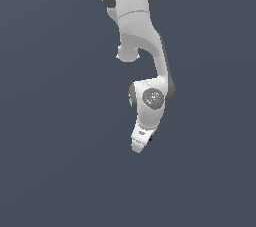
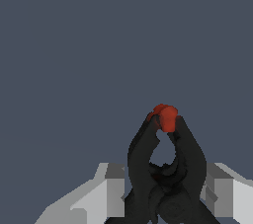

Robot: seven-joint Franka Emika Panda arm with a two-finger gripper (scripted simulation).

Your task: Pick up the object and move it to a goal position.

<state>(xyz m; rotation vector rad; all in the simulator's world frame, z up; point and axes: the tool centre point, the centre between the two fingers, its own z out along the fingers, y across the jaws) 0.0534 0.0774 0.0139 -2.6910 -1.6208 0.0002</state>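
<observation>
In the wrist view the object (image 2: 188,159), a black clamp with splayed prongs and a red-orange tip (image 2: 165,117), fills the gap between my gripper's (image 2: 165,186) two grey-white fingers (image 2: 114,188), which press against its sides. In the exterior view the white gripper (image 1: 138,144) points downward at the end of the arm. Only a tiny dark red speck of the object (image 1: 150,139) shows at the gripper's edge on the exterior view's right. The gripper is shut on the object.
A plain dark grey-blue surface (image 1: 60,171) surrounds the arm in both views. The white arm (image 1: 150,96) reaches down from the top of the exterior view. No other objects or goal marker show.
</observation>
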